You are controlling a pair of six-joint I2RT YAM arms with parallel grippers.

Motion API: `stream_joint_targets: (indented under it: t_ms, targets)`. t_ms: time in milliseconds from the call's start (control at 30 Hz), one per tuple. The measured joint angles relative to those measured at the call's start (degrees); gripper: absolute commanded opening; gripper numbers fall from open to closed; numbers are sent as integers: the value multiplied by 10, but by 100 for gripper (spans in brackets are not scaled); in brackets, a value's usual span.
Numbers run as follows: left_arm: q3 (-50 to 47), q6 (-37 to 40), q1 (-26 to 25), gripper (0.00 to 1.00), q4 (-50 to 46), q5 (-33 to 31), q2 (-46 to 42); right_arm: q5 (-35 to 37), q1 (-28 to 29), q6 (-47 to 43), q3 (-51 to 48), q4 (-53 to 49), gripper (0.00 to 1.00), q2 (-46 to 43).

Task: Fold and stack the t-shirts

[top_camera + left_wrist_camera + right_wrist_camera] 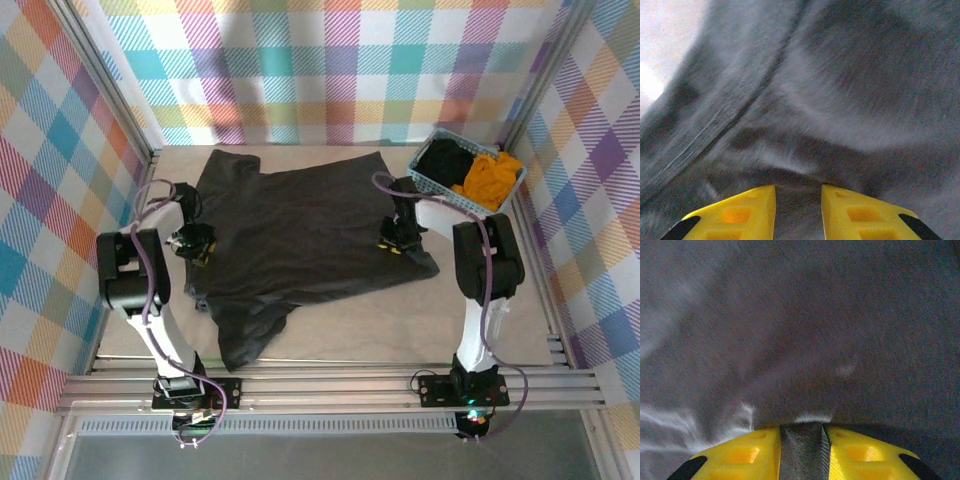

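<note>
A dark charcoal-grey t-shirt (300, 230) lies spread across the table, with one part trailing toward the near left. My left gripper (193, 243) sits at the shirt's left edge. In the left wrist view its yellow fingers (755, 207) are closing just above the grey cloth (850, 90), and the picture is blurred. My right gripper (395, 243) is on the shirt's right part. Its jaws (802, 427) are partly open around a strip of the same cloth (815, 315). A black t-shirt (448, 157) and a mustard-orange t-shirt (490, 178) lie bunched in the basket.
The light blue perforated basket (432, 187) stands at the far right, close to the right arm. Plaid walls enclose the table on three sides. An aluminium rail (330, 385) runs along the near edge. Bare tabletop (360, 325) shows in front of the shirt.
</note>
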Motion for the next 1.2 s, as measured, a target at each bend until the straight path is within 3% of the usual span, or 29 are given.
stream_joint_targets:
  t_ms: [200, 400, 533, 633, 700, 800, 967, 1100, 1200]
  targets:
    - [191, 19, 11, 28, -53, 14, 121, -15, 0, 5, 162, -73, 32, 101]
    - [450, 45, 14, 30, -71, 20, 273, -16, 0, 34, 297, -136, 38, 176]
    - [571, 63, 14, 44, -81, 16, 339, -14, 0, 55, 318, -154, 44, 184]
    - [594, 80, 13, 57, -85, 10, 347, -12, 0, 63, 315, -156, 49, 179]
    - [591, 90, 7, 58, -97, -8, 338, 0, 0, 64, 298, -156, 52, 165]
    - [461, 89, -2, 54, -94, -48, 247, 17, -1, 63, 246, -156, 52, 117]
    - [83, 47, -34, 43, -93, -82, -80, 31, -1, 64, 101, -127, 53, -28]
    - [-145, 15, -77, 42, -106, -85, -304, 18, -2, 70, -29, -85, 55, -146]
    - [-270, -3, -112, 43, -120, -66, -380, -5, -2, 73, -106, -60, 56, -195]
